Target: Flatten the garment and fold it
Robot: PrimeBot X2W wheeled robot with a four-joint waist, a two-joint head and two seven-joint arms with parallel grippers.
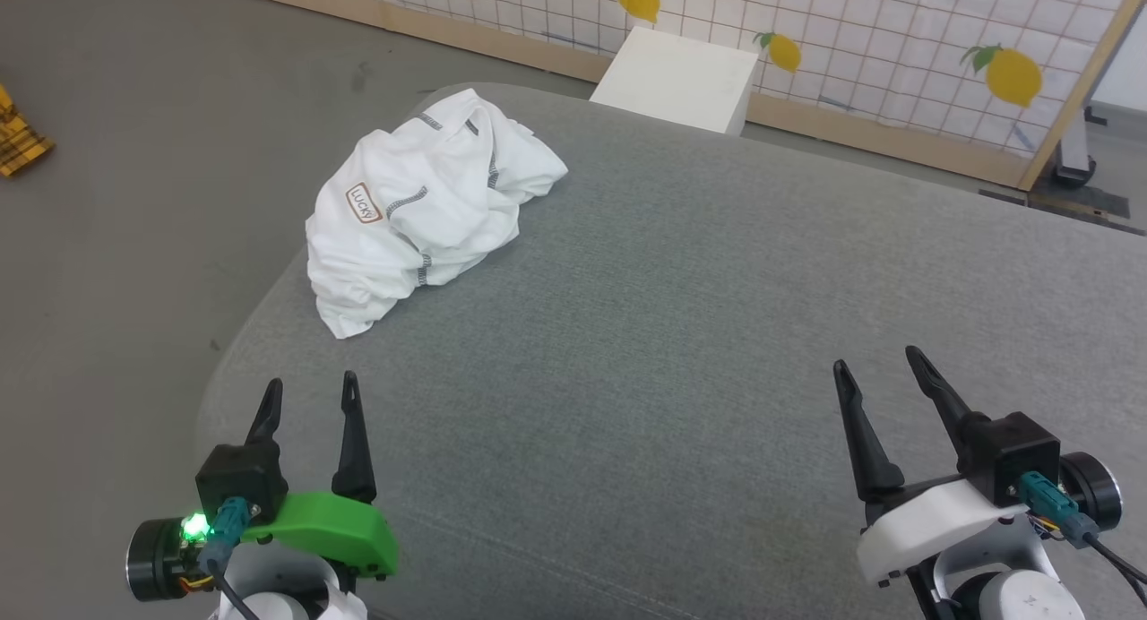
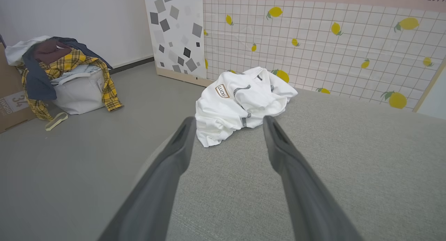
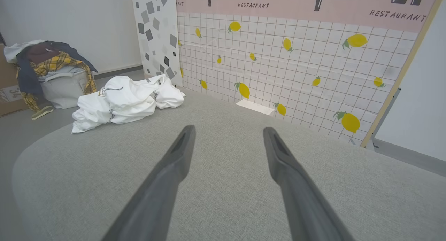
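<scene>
The left gripper (image 1: 311,380) is shown spread wide and empty over the grey cushion (image 1: 627,351). The shirt (image 1: 421,208) lies crumpled straight ahead of it at the cushion's edge, well ahead and to the left of the right gripper (image 1: 875,357), likewise spread wide and empty. The fabric is judged light, soft and limp; the loose hem corner nearest the left gripper is suggested as the hold.

Crumpled garment (image 2: 240,105) lies beyond spread fingers (image 2: 179,147).
</scene>
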